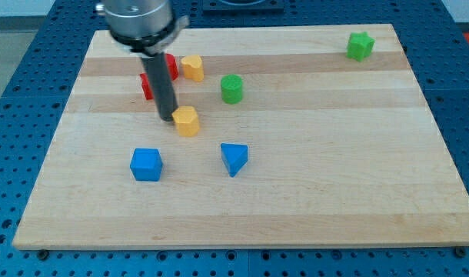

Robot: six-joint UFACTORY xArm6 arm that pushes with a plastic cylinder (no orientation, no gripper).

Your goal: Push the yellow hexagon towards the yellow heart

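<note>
The yellow hexagon [187, 121] lies left of the board's middle. The yellow heart [192, 68] lies above it, near the view's top. My tip [167, 118] rests on the board just left of the yellow hexagon, touching or almost touching its left side. The rod rises from there toward the view's top left and hides part of the red blocks behind it.
Two red blocks [171, 66] [146, 86] sit left of the yellow heart, partly behind the rod. A green cylinder [231, 88] lies right of the heart. A green star [360, 46] is at top right. A blue cube [146, 164] and a blue triangle [234, 158] lie lower down.
</note>
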